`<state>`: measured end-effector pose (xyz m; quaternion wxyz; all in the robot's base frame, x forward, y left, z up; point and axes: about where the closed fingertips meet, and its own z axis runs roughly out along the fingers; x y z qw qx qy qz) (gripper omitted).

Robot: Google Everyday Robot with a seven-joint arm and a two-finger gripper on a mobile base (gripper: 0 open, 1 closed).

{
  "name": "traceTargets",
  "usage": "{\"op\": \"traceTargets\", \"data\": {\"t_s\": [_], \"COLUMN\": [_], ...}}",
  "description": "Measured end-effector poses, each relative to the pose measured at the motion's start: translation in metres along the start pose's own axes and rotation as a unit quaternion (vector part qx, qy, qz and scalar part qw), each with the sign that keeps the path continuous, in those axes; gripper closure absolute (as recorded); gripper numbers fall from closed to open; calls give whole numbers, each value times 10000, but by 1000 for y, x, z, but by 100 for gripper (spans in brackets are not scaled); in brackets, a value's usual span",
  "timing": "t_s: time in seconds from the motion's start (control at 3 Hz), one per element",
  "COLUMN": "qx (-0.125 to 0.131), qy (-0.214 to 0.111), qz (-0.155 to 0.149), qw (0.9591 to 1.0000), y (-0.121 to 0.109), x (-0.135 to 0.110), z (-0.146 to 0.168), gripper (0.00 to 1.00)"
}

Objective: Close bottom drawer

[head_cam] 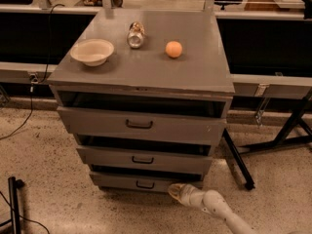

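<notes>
I have the gripper (176, 191) down near the floor (48, 150), at the right end of the bottom drawer (124, 181) and against its front panel. Whether it is clenched or released I cannot tell. That drawer is the lowest of three in the grey desk (146, 77) and is pulled out a little, with a dark gap above it. The middle drawer (107, 156) and top drawer (97, 122) stand ajar too. On top are a bowl (92, 51), a can (136, 34) and an orange (173, 48).

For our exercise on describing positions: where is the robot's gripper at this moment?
The gripper is low in the camera view, right of centre, near the floor, at the right end of the bottom drawer, just right of its dark handle.
</notes>
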<state>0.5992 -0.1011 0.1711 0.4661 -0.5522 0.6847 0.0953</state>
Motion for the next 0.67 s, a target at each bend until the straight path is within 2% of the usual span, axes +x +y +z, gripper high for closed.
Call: {"op": "traceTargets", "data": {"t_s": [0.33, 0.67], "qx": [-76, -333], "qy": [-108, -142], "qz": [5, -5], "qw": [9999, 9993], "y": [24, 62], "x": [0, -11], "z": [-12, -19], "gripper": [100, 100]}}
